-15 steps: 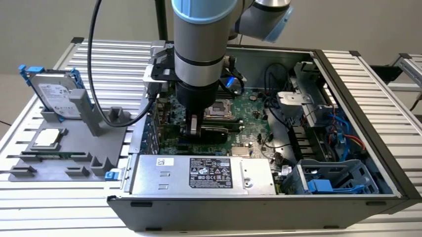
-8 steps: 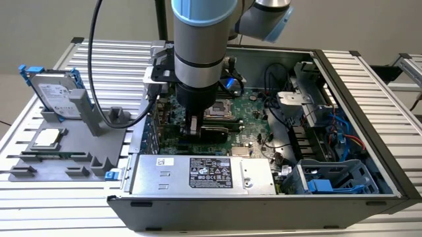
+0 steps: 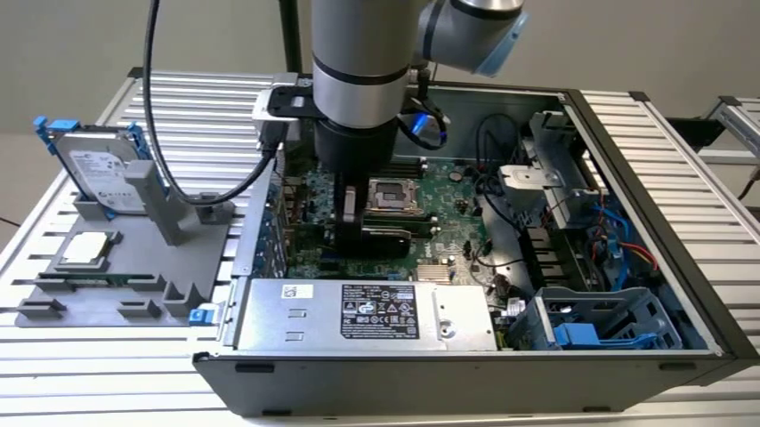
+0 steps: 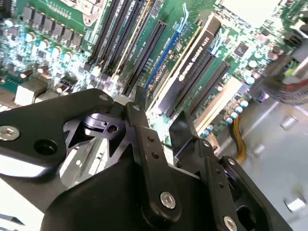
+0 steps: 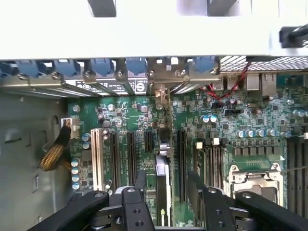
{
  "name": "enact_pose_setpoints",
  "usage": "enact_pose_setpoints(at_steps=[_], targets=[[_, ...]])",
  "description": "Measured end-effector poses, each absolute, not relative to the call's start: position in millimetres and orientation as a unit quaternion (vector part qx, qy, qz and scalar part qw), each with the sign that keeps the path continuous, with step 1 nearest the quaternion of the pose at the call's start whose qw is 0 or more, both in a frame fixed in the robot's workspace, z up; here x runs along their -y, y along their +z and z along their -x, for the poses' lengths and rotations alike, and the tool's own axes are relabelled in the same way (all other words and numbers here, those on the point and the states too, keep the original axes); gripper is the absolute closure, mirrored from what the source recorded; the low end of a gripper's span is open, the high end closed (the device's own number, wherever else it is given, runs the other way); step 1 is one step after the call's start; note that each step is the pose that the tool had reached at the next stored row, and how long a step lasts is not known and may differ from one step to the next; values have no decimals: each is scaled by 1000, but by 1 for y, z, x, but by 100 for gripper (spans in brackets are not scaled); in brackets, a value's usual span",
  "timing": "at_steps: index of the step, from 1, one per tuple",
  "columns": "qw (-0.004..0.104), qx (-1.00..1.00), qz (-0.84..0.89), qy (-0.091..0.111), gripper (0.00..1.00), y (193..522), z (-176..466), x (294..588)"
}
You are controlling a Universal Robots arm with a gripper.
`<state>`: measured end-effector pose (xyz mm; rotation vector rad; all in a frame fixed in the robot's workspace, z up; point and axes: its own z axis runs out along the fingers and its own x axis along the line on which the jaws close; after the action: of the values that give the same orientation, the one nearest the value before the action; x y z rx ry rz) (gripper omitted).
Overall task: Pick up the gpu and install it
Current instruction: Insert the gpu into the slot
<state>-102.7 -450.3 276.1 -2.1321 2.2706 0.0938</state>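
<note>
The gpu (image 5: 162, 190) stands on edge in a motherboard slot inside the open computer case (image 3: 647, 169), its silver bracket against the case's rear wall. In the second wrist view the gpu (image 4: 192, 62) shows its black shroud side. In the exterior view the gpu (image 3: 390, 234) is a dark strip just below the CPU socket. My gripper (image 5: 166, 182) straddles the card's near end, open, with a gap between each finger and the card. The same gripper (image 4: 161, 113) shows both black fingers (image 4: 140, 108) apart. The arm reaches down into the case, gripper (image 3: 354, 222) low over the board.
A hard drive in a blue frame (image 3: 101, 169) and a small silver CPU chip (image 3: 85, 251) sit on the grey fixture at the exterior view's left. The power supply (image 3: 356, 313), the drive cage (image 3: 594, 325) and cables (image 3: 505, 169) crowd the case around the arm.
</note>
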Motion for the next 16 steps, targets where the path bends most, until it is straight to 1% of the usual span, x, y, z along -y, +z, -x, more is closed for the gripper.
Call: enact_pose_setpoints(at_steps=[3, 7, 8, 16], targets=[[13, -729, 684, 30, 0, 283, 103, 450], [13, -729, 684, 30, 0, 284, 103, 450], [13, -729, 684, 30, 100, 284, 103, 450], [13, -729, 684, 30, 100, 284, 103, 450]])
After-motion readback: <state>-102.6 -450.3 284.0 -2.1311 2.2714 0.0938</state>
